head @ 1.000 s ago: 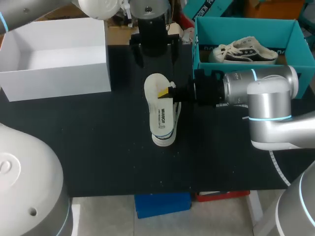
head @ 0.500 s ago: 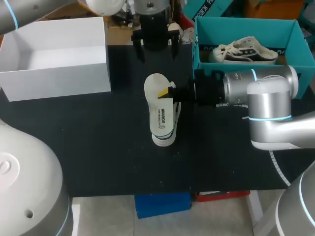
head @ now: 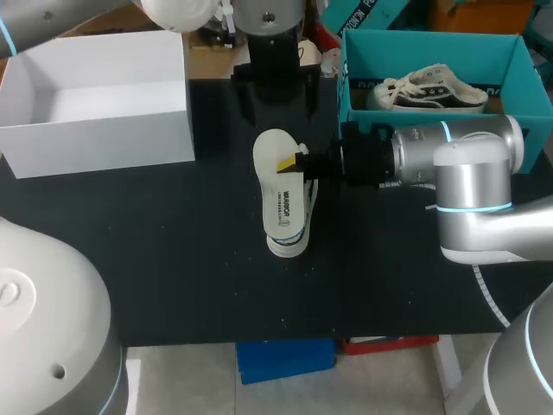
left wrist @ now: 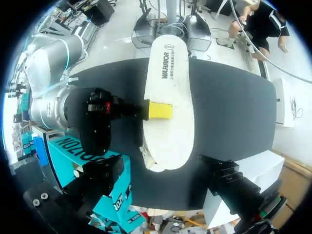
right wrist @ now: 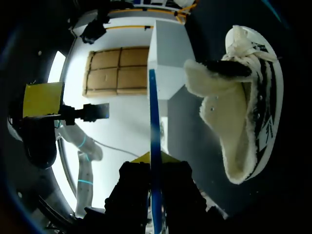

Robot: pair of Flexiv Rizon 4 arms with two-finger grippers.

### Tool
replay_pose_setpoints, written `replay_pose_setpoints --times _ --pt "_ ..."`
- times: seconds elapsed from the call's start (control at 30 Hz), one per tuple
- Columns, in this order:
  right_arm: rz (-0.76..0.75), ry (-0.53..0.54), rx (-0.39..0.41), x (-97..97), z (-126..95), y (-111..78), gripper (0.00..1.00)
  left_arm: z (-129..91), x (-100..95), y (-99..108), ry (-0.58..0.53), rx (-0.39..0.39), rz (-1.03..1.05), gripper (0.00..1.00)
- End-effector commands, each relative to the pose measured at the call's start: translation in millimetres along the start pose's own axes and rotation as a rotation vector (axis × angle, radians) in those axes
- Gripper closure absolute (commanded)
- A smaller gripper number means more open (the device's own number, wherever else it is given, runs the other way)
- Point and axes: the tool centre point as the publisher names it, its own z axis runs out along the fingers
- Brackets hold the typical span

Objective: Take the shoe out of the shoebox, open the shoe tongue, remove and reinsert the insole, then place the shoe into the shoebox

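Observation:
My right gripper [head: 292, 162] is shut on the edge of a white insole [head: 278, 186] and holds it flat over the middle of the table. Under it lies the shoe [head: 292, 245], toe toward the far edge, mostly hidden. In the right wrist view the insole [right wrist: 153, 122] shows edge-on between the yellow tips of the right gripper [right wrist: 152, 161], with the fleece-lined shoe [right wrist: 243, 102] beside it. My left gripper [head: 275, 86] hangs open at the far side, above the table. From there it looks down on the insole [left wrist: 168, 78], with its black fingers [left wrist: 229, 178] wide apart.
A teal shoebox [head: 432, 43] at the far right holds a second shoe [head: 432, 91]. An open white box [head: 95, 130] stands at the far left. My right arm [head: 467, 164] lies across the table's right side.
The left gripper has shifted slightly at the far edge. The right gripper, the insole and the shoe have not moved.

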Motion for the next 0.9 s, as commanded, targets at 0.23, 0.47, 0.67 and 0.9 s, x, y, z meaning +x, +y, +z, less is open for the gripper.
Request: replay_pose_setpoints --times 0.23,0.47,0.67,0.9 --pt "0.001 -0.002 -0.002 -0.3 1.4 -0.3 1.00 -14.1 15.4 -78.8 0.008 -0.055 0.002 0.00" --pt "0.001 -0.002 -0.002 -0.3 1.4 -0.3 1.00 -16.5 20.5 -118.8 0.013 -0.057 0.005 0.00" --pt "0.001 -0.002 -0.002 -0.3 1.4 -0.3 1.00 -14.1 28.5 -143.2 -0.019 -0.042 -0.003 0.00" --pt "0.001 -0.002 -0.002 -0.3 1.4 -0.3 1.00 -13.3 44.9 -153.9 -0.331 0.060 -0.001 0.00"
